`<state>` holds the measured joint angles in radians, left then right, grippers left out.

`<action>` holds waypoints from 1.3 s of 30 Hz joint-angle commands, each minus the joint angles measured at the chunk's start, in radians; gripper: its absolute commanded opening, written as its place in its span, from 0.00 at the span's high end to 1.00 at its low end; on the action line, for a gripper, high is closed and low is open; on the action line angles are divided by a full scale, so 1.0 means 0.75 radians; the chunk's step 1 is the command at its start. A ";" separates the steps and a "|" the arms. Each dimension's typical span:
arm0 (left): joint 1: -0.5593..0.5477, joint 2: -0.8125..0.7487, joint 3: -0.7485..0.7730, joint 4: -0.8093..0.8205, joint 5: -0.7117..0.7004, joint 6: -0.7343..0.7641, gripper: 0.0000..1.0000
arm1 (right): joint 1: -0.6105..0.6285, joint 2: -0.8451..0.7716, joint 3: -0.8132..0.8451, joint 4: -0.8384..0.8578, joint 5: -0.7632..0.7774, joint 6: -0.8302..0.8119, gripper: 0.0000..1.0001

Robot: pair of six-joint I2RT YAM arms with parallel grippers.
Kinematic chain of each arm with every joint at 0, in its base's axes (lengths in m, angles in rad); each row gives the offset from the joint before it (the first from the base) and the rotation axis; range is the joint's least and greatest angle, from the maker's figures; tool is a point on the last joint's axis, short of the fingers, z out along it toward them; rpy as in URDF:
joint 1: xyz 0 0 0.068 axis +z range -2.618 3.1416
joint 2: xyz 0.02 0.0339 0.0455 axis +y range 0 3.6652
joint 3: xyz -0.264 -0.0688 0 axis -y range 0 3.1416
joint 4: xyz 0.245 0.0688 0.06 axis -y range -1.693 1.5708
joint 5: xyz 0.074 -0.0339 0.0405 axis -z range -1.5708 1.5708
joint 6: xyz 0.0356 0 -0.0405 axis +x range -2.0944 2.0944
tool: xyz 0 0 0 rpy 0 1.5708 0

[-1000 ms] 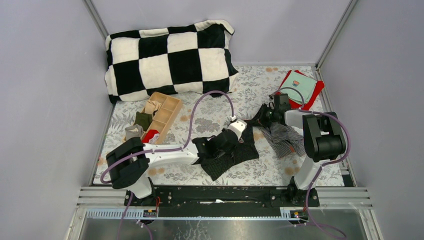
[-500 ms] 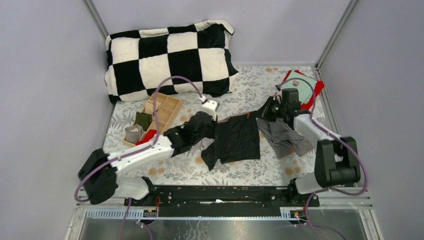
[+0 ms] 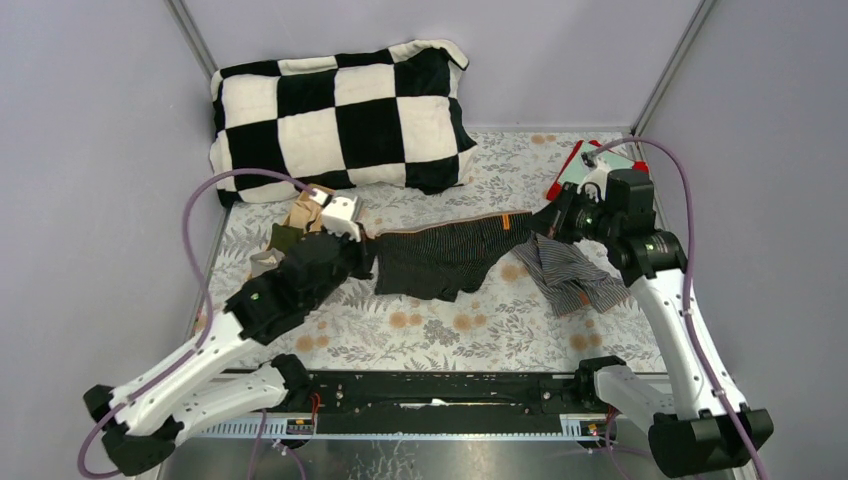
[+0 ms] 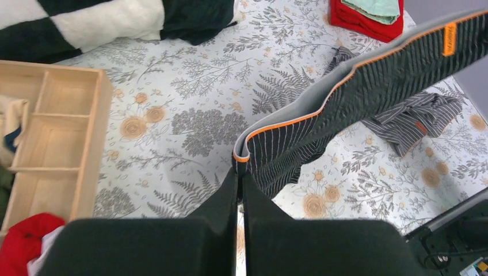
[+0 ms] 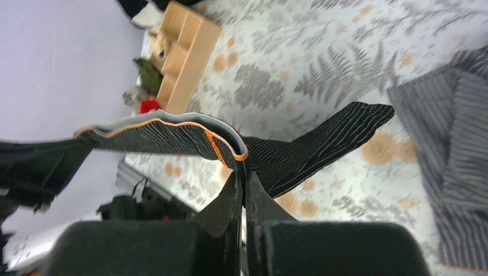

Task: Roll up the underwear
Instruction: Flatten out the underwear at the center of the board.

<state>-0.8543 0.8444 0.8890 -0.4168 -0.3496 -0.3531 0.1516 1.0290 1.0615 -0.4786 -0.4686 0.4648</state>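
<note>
The black pinstriped underwear [image 3: 440,258] hangs stretched in the air between my two grippers, its orange-edged waistband taut and its legs drooping over the floral table. My left gripper [image 3: 368,250] is shut on the waistband's left end, seen close in the left wrist view [image 4: 240,172]. My right gripper [image 3: 545,222] is shut on the right end, also seen in the right wrist view [image 5: 243,172]. The grey striped underwear [image 3: 575,275] lies crumpled on the table below my right gripper, and also shows in both wrist views [image 4: 414,118] [image 5: 454,161].
A black-and-white checked pillow [image 3: 340,115] lies along the back wall. A wooden divider tray [image 4: 52,132] with small clothes sits at the left, partly under my left arm. A red cloth [image 3: 565,175] with a teal cloth [image 4: 374,7] on it lies at the back right corner.
Both arms rose and spread apart. The black underwear came up off the table and is now pulled out long between the grippers. The grey underwear stayed put.
</note>
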 commanded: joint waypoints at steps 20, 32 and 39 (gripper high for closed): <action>0.015 -0.034 -0.124 -0.080 -0.305 -0.212 1.00 | 0.012 -0.072 -0.307 -0.037 0.131 0.141 1.00; 0.297 0.713 -0.101 0.669 -0.233 0.009 1.00 | 0.011 0.531 -0.300 0.498 0.283 0.122 1.00; 0.381 0.953 -0.004 0.755 -0.239 0.050 0.80 | 0.011 0.691 -0.237 0.535 0.349 0.102 1.00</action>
<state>-0.6109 1.5032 0.8337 0.0341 -0.4808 -0.3614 0.1638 1.5150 0.8322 -0.1246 -0.3019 0.5655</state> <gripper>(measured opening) 0.082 0.020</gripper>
